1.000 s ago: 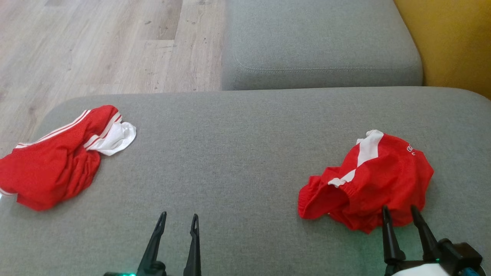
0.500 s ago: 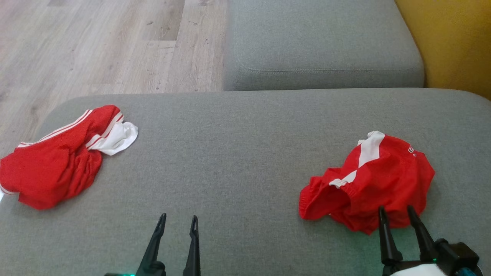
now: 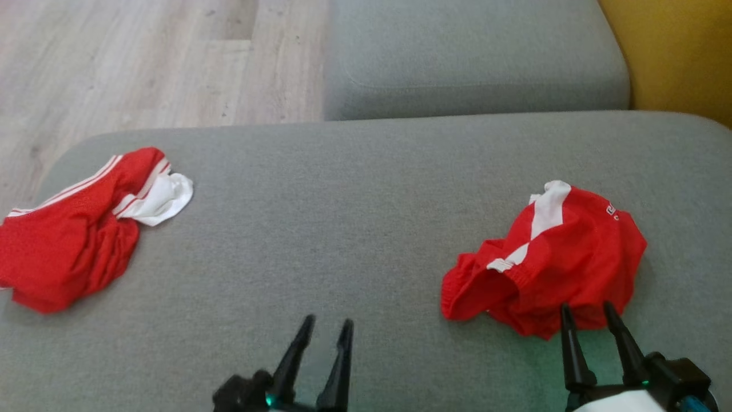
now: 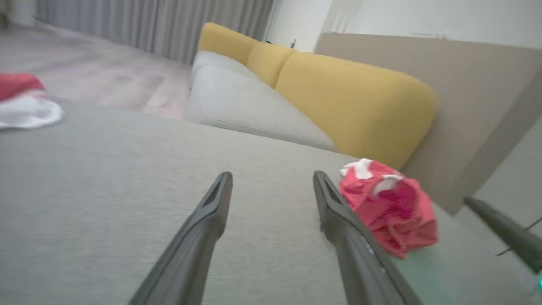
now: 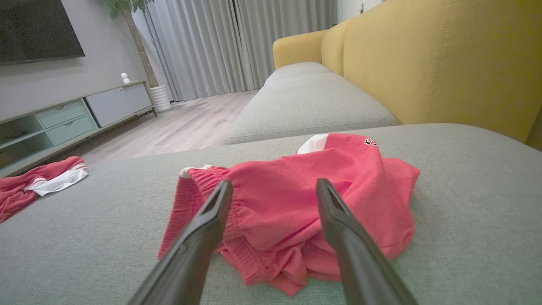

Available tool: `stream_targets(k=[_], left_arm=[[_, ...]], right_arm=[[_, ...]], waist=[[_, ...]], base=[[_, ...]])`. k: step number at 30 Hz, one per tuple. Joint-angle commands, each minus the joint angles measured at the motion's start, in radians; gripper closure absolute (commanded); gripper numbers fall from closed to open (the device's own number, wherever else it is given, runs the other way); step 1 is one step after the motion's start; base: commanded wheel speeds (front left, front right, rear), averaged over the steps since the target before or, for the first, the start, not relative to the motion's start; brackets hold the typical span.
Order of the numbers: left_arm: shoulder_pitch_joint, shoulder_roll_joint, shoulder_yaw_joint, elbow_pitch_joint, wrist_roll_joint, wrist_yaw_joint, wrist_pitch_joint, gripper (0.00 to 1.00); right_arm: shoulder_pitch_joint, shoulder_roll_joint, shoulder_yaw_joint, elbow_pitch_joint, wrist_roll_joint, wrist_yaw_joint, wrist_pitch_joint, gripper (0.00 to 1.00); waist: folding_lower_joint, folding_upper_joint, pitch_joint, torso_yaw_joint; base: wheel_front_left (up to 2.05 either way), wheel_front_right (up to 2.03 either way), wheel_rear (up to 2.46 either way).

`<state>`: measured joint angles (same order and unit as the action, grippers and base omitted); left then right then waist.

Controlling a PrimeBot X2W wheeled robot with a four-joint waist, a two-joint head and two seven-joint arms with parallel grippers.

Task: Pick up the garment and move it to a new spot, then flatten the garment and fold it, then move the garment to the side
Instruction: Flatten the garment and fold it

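Red shorts point(image 3: 563, 252): soft, light, floppy, crumpled right at the tips of the right hand point(image 3: 587, 309), wide open, empty. Best pinched at the stretchy waistband point(image 3: 517, 278). Left hand point(image 3: 328, 320) wide too.

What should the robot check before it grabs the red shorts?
1. The right gripper is open: ok.
2. The red shorts lie straight ahead of it: ok.
3. The shorts are gripped: not ok, nothing held yet.
4. The left gripper is open and holds nothing: ok.
5. The grey cushion has bare room beside the shorts: ok.
6. The other red garment lies apart, far left: ok.
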<state>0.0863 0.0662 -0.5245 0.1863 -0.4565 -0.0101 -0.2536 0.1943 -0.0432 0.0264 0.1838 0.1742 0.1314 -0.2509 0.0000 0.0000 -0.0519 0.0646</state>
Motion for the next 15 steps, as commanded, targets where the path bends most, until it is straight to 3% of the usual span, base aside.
stream_targets(k=[1, 4, 5, 6, 10, 15], left_arm=[[-0.081, -0.016, -0.016, -0.019, -0.084, -0.017, 0.002, 0.00], [-0.147, -0.016, -0.114, -0.010, -0.284, -0.049, 0.048, 0.00], [-0.147, -0.016, -0.114, -0.010, -0.284, -0.049, 0.048, 0.00], [-0.168, -0.016, -0.140, -0.010, -0.358, -0.054, 0.066, 0.00], [-0.271, -0.016, -0.242, -0.015, -0.603, -0.043, 0.145, 0.00], [-0.394, -0.016, -0.353, -0.008, -0.811, -0.028, 0.198, 0.00]], right_arm=[[-0.049, -0.007, 0.028, -0.038, -0.011, -0.001, -0.011, 0.00], [-0.061, -0.007, 0.037, -0.043, -0.020, -0.001, -0.011, 0.00], [-0.061, -0.007, 0.037, -0.043, -0.020, -0.001, -0.011, 0.00], [-0.065, -0.007, 0.042, -0.043, -0.024, -0.001, -0.011, 0.00], [-0.089, -0.008, 0.053, -0.051, -0.035, -0.001, -0.011, 0.00], [-0.124, -0.022, 0.069, -0.064, -0.028, -0.001, -0.011, 0.00]], waist=[[0.0000, 0.0000, 0.018, -0.016], [0.0000, 0.0000, 0.046, -0.040], [0.0000, 0.0000, 0.046, -0.040], [0.0000, 0.0000, 0.055, -0.050], [0.0000, 0.0000, 0.110, -0.090], [0.0000, 0.0000, 0.170, -0.140]], base=[[0.00, 0.00, 0.00], [0.00, 0.00, 0.00], [0.00, 0.00, 0.00], [0.00, 0.00, 0.00], [0.00, 0.00, 0.00], [0.00, 0.00, 0.00]])
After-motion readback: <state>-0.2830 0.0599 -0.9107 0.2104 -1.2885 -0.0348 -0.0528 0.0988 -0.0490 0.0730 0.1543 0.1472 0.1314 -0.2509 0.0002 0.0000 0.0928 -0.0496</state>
